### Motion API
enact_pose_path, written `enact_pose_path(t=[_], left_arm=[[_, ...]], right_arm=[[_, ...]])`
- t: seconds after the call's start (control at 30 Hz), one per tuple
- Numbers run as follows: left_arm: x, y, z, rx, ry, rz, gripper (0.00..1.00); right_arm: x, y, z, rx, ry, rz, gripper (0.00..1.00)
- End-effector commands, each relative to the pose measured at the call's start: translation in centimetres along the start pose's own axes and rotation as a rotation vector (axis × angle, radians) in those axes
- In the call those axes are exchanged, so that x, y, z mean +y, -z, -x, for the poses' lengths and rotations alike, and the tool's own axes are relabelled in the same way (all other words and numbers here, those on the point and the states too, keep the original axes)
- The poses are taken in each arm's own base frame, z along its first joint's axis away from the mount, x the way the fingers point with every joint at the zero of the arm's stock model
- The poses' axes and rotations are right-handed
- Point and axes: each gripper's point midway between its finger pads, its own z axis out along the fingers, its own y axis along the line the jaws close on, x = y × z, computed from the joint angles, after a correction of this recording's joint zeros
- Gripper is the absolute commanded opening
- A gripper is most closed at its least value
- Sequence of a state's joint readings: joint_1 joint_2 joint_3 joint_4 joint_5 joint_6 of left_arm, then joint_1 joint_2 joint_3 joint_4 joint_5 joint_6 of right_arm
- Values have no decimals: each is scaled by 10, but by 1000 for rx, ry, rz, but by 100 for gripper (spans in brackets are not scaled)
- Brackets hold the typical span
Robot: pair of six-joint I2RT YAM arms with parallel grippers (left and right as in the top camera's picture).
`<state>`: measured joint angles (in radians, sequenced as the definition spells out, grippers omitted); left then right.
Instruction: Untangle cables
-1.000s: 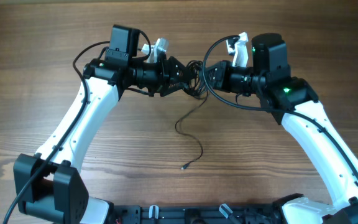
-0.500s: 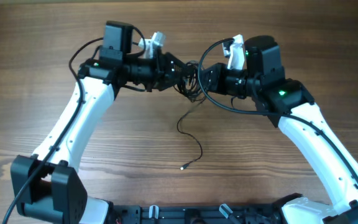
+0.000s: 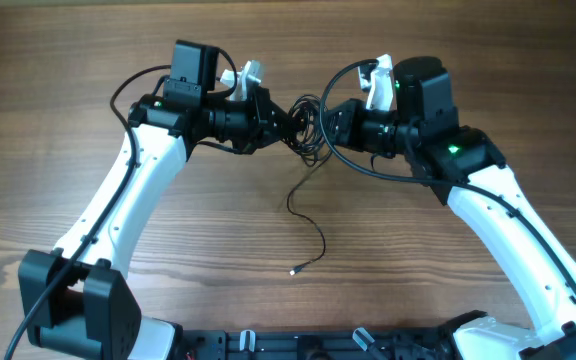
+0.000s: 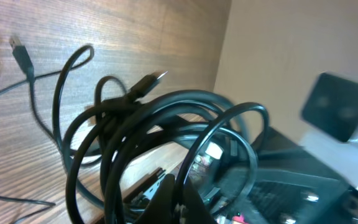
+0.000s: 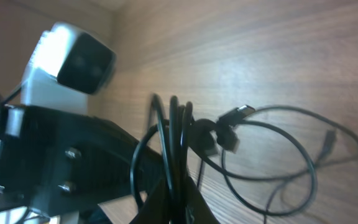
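1. Black cables (image 3: 308, 130) sit bunched between my two claws, over the wooden table (image 3: 58, 60).
2. My left claw (image 3: 286, 118) and right claw (image 3: 328, 122) each clamp that bunch.
3. One plug end (image 3: 294, 270) lies on the wood.

The left arm (image 3: 118, 200) and right arm (image 3: 498, 208) have smooth white shells over black joints, each with a small green light (image 3: 458, 150) and a thick black cable (image 3: 126, 88) looping alongside. A boxy black camera (image 3: 194, 62) tops each wrist. The left gripper (image 3: 290, 118) and right gripper (image 3: 320, 122) are black with a white fitting (image 3: 249, 75).
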<state>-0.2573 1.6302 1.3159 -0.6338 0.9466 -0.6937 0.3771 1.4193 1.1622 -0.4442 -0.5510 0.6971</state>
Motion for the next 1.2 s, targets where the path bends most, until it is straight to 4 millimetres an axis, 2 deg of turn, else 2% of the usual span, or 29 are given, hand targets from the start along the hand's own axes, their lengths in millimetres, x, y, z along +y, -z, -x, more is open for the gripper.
enact_pose_path(t=[0.0, 0.03, 0.07, 0.1, 0.13, 0.17, 0.27, 0.33, 0.37, 0.4, 0.47, 0.5, 0.53, 0.57, 0.6, 0.63, 0.67, 0.7, 0.73, 0.77, 0.8, 0.83, 0.87, 0.9, 0.97, 1.03, 1.1, 1.17], left_arm=[[-20, 32, 18, -94, -33, -66, 4], [-32, 45, 21, -116, -55, -112, 4], [-45, 62, 26, -155, -64, -152, 4], [-56, 78, 30, -203, -59, -182, 4], [-68, 92, 32, -244, -66, -214, 4], [-87, 108, 32, -286, -98, -261, 4], [-145, 143, 22, -351, -220, -413, 4], [-188, 161, 5, -390, -390, -521, 4], [-189, 155, 5, -399, -390, -513, 4], [-167, 133, 13, -403, -302, -427, 4], [-110, 103, 34, -472, -102, -206, 4], [-103, 98, 38, -477, -76, -185, 4], [-112, 100, 37, -469, -86, -221, 4], [-137, 108, 32, -454, -135, -314, 4], [-176, 126, 20, -445, -265, -446, 4], [-197, 138, 9, -454, -367, -507, 4], [-196, 137, 5, -453, -376, -495, 4], [-181, 124, 7, -448, -350, -427, 4], [-157, 110, 13, -460, -270, -332, 4], [-112, 94, 24, -507, -116, -155, 4], [-52, 86, 31, -590, 47, 92, 4], [-29, 87, 33, -631, 84, 198, 4], [-20, 89, 33, -657, 81, 255, 4], [-22, 91, 35, -667, 67, 252, 4], [-47, 98, 39, -694, 24, 185, 4], [-102, 123, 44, -763, -60, 72, 4], [-155, 150, 41, -823, -146, -37, 4], [-194, 173, 34, -871, -211, -121, 4]], right_arm=[[-25, 5, 6, -40, -50, -127, 5], [-35, 8, 5, -39, -70, -159, 14], [-42, 11, 5, -38, -90, -181, 29], [-49, 15, 7, -39, -110, -197, 52], [-54, 17, 8, -42, -123, -208, 70], [-57, 19, 8, -40, -132, -216, 83], [-60, 20, 4, -24, -145, -230, 86], [-61, 20, -1, 1, -126, -228, 93], [-59, 20, -2, 8, -113, -219, 94], [-58, 20, -3, 13, -108, -215, 95], [-59, 20, -3, 13, -109, -216, 100], [-59, 20, -3, 13, -109, -216, 100], [-59, 20, -3, 12, -109, -218, 100], [-59, 20, -3, 11, -108, -220, 100], [-59, 20, -3, 11, -108, -220, 100], [-59, 20, -3, 11, -108, -220, 100], [-59, 20, -3, 11, -108, -220, 100], [-59, 20, -3, 11, -108, -220, 100], [-59, 20, -3, 10, -108, -219, 100], [-59, 20, -3, 10, -108, -219, 100], [-59, 20, -3, 9, -108, -219, 100], [-59, 20, -3, 10, -107, -219, 100], [-59, 20, -2, 9, -107, -219, 100], [-59, 20, -3, 9, -108, -219, 100], [-59, 20, -2, 9, -107, -219, 100], [-59, 20, -2, 9, -107, -219, 100], [-59, 20, -2, 9, -107, -219, 100], [-59, 20, -2, 9, -107, -219, 100]])
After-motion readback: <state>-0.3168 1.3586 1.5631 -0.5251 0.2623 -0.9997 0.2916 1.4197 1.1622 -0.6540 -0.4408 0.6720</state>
